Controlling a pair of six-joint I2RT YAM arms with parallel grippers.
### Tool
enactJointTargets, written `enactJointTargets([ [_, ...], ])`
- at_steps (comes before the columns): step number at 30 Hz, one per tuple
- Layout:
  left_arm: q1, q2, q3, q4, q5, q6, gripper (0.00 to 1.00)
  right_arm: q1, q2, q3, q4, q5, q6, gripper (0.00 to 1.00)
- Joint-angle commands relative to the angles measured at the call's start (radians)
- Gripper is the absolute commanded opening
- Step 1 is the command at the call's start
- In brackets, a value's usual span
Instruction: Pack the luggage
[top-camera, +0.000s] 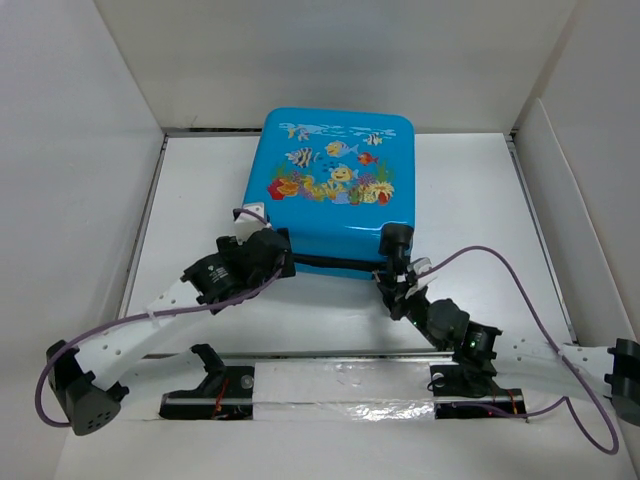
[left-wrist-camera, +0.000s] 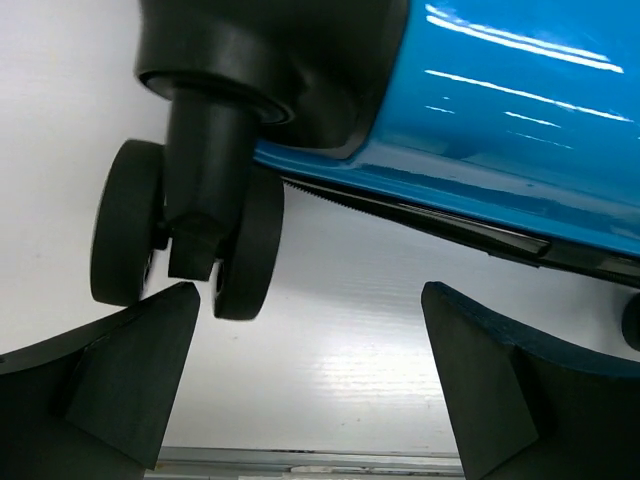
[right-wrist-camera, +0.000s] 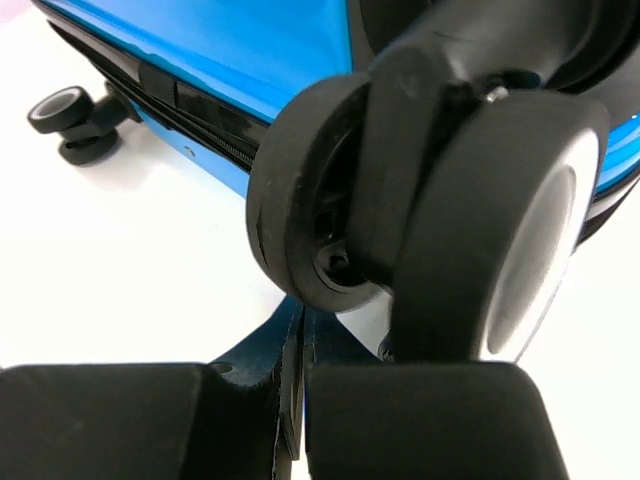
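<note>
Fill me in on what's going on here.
Two robot arms work at a closed blue suitcase lying flat on the white table. The left gripper is open beside its near-left wheel, holding nothing. The right gripper is shut, close by the near-right wheel, gripping nothing.

A white table (top-camera: 200, 190) stands boxed in by plain white panels (top-camera: 340, 60) along its left, far and right edges, evenly lit.

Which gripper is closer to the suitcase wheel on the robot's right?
The right one. The right gripper sits shut right next to that wheel. The left gripper is open beside the other wheel, further along the luggage's near edge.
</note>
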Motion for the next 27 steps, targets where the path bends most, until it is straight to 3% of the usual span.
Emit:
enactJointTargets([
  [1,0.003,-0.031,0.062,-0.089,-0.156,-0.095,0.94,0.022,-0.046,-0.012,0.045,-0.112,0.009,0.0],
  [6,-0.006,-0.139,0.071,-0.035,-0.154,-0.052,0.89,0.012,-0.028,-0.019,0.068,-0.129,0.012,0.0],
  [10,-0.006,-0.128,0.12,-0.041,-0.117,-0.018,0.85,0.003,0.017,-0.013,0.092,-0.141,0.009,0.0],
  [20,-0.015,0.039,0.275,-0.317,-0.221,-0.011,0.88,0.003,0.027,-0.012,0.095,-0.143,0.009,0.0],
  [24,-0.005,0.047,0.27,-0.284,-0.203,0.023,0.87,-0.006,0.026,-0.016,0.097,-0.15,0.012,0.0],
  [27,0.069,0.044,0.244,-0.204,-0.111,0.126,0.86,-0.006,0.021,-0.019,0.097,-0.154,0.012,0.0],
])
